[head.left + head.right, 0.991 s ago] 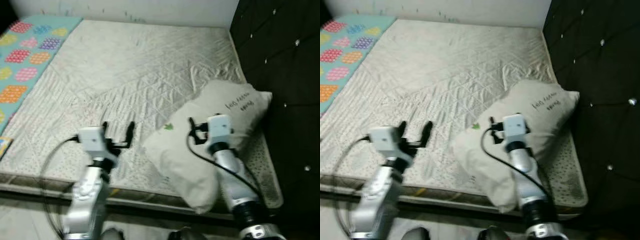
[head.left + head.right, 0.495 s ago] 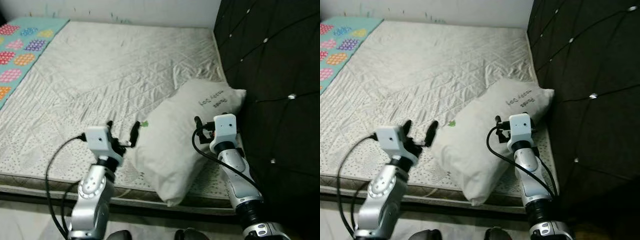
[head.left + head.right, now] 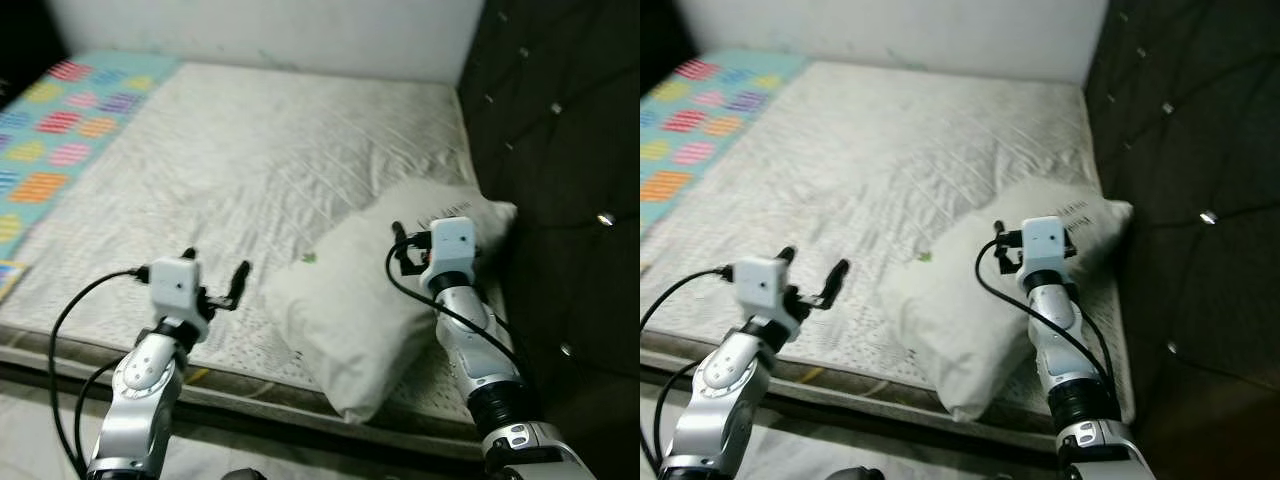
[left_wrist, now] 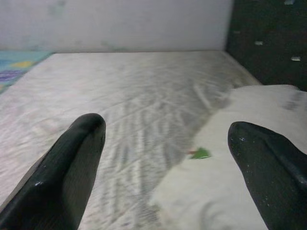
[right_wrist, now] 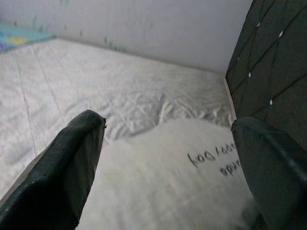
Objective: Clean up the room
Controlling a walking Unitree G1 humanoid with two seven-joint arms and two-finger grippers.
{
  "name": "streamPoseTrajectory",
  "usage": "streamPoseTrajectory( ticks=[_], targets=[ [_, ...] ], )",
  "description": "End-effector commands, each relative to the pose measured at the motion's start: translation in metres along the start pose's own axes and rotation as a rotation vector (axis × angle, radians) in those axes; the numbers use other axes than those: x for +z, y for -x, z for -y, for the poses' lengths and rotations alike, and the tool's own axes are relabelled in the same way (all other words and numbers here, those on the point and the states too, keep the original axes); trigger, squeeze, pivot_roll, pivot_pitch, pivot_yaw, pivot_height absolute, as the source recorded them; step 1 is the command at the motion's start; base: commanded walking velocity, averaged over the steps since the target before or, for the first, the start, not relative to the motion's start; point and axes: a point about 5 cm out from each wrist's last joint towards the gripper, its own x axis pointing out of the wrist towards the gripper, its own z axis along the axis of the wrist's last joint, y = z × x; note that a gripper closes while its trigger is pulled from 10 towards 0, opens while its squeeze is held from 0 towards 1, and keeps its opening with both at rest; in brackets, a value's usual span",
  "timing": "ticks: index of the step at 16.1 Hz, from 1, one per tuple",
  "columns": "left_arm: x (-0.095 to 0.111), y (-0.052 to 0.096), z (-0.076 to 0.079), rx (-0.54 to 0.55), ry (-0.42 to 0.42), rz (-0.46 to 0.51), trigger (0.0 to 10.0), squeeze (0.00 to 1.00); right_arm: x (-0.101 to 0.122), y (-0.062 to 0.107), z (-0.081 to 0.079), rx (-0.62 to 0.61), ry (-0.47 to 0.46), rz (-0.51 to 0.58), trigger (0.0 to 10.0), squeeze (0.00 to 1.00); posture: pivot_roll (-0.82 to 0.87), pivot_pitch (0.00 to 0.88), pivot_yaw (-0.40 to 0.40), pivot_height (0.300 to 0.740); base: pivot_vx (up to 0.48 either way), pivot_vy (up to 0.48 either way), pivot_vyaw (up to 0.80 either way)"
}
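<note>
A cream pillow point(image 3: 370, 300) lies on the bed point(image 3: 250, 160), at the corner nearest the robot and beside the dark tufted headboard point(image 3: 560, 130). Two lines of dark handwriting run across the pillow's end toward the headboard, too blurred to read; a small green mark point(image 3: 310, 258) sits on its opposite side. The right gripper point(image 5: 168, 163) hovers above the pillow, jaws wide apart, with the writing just ahead of them and nothing between them. The right arm reaches up from the bed's near edge with the wrist raised over the pillow. The left gripper point(image 3: 214, 272) is held over the quilted mattress beside the pillow, jaws apart and empty, the green mark ahead of them toward one finger. A blanket point(image 3: 60, 130) with coloured patches covers the bed's far left side. A pale wall point(image 3: 260, 30) stands behind the bed.
</note>
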Motion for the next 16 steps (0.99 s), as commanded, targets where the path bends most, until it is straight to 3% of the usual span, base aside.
streamPoseTrajectory(
  ticks=[1, 4, 7, 8, 10, 16],
  targets=[
    [-0.012, 0.008, -0.006, 0.068, 0.022, -0.024, 10.0, 0.00, -0.005, 0.007, 0.012, -0.061, -0.032, 0.002, 10.0, 0.00, 0.09, 0.000, 0.028, 0.740, 0.000, 0.000, 0.00],
    [-0.028, 0.013, -0.005, 0.151, 0.062, -0.046, 10.0, 0.00, -0.022, 0.026, 0.017, -0.102, -0.091, -0.027, 10.0, 0.00, 0.05, 0.000, 0.055, 0.740, 0.000, 0.000, 0.00],
    [-0.030, 0.005, 0.009, 0.119, 0.109, -0.036, 10.0, 0.00, -0.020, 0.027, 0.018, -0.088, -0.098, -0.011, 10.0, 0.00, 0.03, 0.000, 0.062, 0.740, 0.000, 0.000, 0.00],
    [-0.029, -0.001, 0.021, 0.082, 0.126, -0.021, 10.0, 0.00, -0.019, 0.024, 0.022, -0.098, -0.087, -0.022, 10.0, 0.00, 0.02, 0.000, 0.059, 0.740, 0.000, 0.000, -0.80],
    [-0.028, -0.003, 0.029, 0.066, 0.139, -0.008, 10.0, 0.00, -0.016, 0.022, 0.026, -0.105, -0.073, -0.016, 10.0, 0.00, 0.02, 0.000, 0.048, 0.740, 0.000, 0.000, -0.80],
    [-0.026, 0.007, 0.033, 0.075, 0.172, 0.017, 10.0, 0.00, -0.009, 0.020, 0.012, -0.011, -0.031, 0.002, 10.0, 0.00, 0.04, 0.000, 0.002, 0.740, 0.000, 0.000, -0.67]
  ],
)
